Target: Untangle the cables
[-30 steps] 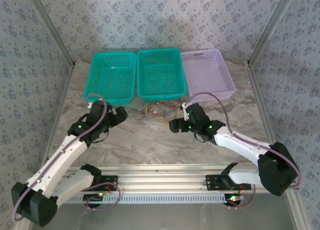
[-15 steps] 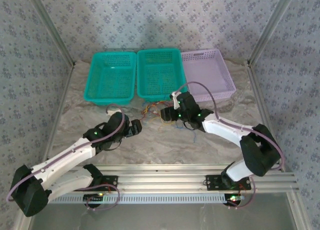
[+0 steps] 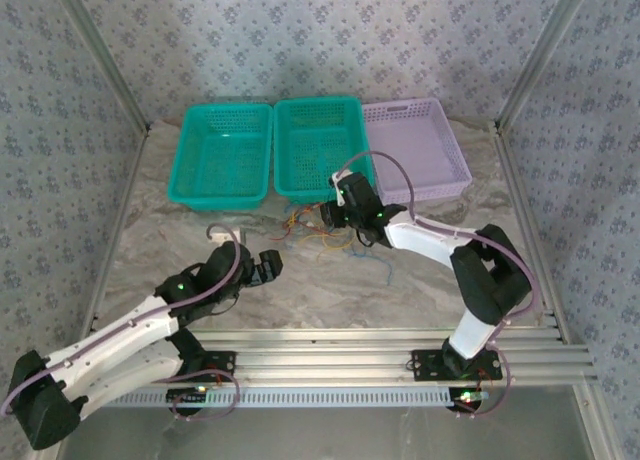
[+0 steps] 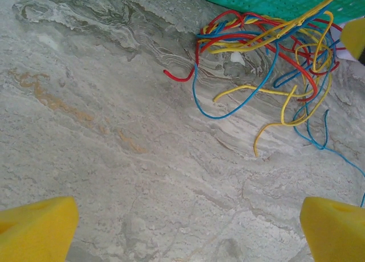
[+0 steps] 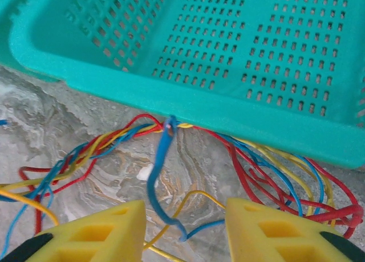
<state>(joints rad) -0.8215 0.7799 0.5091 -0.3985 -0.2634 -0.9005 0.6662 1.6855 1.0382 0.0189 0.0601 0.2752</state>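
- table: smooth, matt, grey marble-look surface with veining.
- cables: thin strands in smooth, slightly glossy plastic sheathing.
- teal basket: perforated moulded plastic, soft sheen.
- right pincer: faced with matt yellow plastic.

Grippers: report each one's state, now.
Left gripper: open, holding nothing.
Right gripper: open, blue cable between the jaws, not yet gripped.

Cables are seen in red, yellow and blue. The left basket and middle basket are noted as teal with a perforated grid, the right basket as lilac — finger pads as yellow. The table is marked by grey marbling with rusty streaks — the walls are papered blue-grey with a floral repeat.
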